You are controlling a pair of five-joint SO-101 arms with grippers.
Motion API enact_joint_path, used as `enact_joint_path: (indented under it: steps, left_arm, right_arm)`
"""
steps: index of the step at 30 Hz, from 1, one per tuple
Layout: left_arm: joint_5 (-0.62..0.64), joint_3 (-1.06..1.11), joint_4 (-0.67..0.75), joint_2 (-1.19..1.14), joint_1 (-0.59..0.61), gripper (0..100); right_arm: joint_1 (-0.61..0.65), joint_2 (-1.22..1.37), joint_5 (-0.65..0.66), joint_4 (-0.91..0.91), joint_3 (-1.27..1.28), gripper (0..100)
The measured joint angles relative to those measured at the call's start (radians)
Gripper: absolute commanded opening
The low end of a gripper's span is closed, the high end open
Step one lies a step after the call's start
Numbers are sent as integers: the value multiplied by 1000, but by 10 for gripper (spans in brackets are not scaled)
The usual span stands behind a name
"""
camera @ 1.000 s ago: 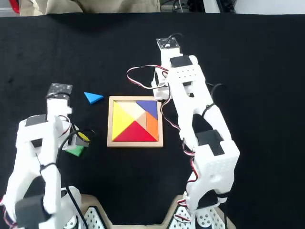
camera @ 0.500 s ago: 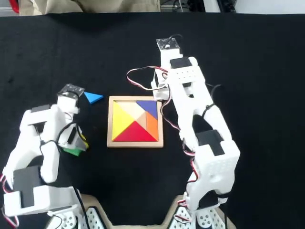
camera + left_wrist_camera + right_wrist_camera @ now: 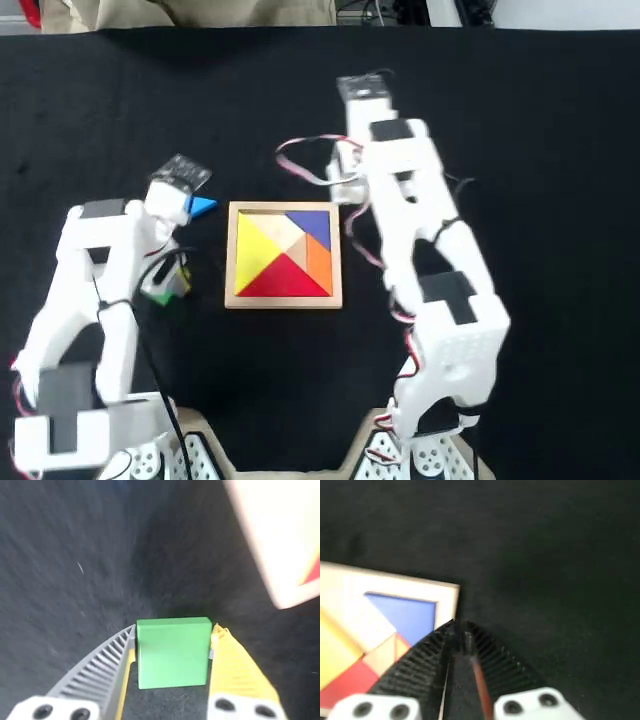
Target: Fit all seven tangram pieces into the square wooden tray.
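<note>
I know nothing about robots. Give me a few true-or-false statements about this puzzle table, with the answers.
1. The left gripper holds a green piece. True.
2. The right gripper holds a red piece. False: it is shut on nothing, beside a corner of the wooden tray.
3. A blue triangle lies on the black table, outside the tray. True.
4. All seven pieces sit in the tray. False: the green piece and the blue triangle are outside it.

- High view: fixed overhead, faces down on the whole table.
- Wrist views: close to the table; each shares a tray edge with the high view.
</note>
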State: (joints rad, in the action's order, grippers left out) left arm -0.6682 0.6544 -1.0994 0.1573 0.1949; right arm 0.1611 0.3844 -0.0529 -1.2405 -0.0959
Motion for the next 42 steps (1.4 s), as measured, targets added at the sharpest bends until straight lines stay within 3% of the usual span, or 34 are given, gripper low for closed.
enact_joint_path:
  steps: [6, 12, 23, 25, 29, 42]
  left_arm:
    - [60, -78, -49, 178, -259, 159]
    - [129, -150, 97, 89, -468, 163]
    - [135, -463, 147, -367, -483, 164]
    - [138, -491, 147, -387, -488, 173]
    - [140, -517, 153, -414, -489, 290]
    - [173, -523, 153, -440, -488, 289]
  right_arm:
    - [-106, 0, -2, 61, 0, 11]
    - [-152, 0, -2, 135, 54, 11]
    - [-153, 0, -2, 176, 75, 11]
    - [-153, 0, -2, 178, 75, 11]
    - [-153, 0, -2, 178, 75, 11]
    - [-153, 0, -2, 178, 75, 11]
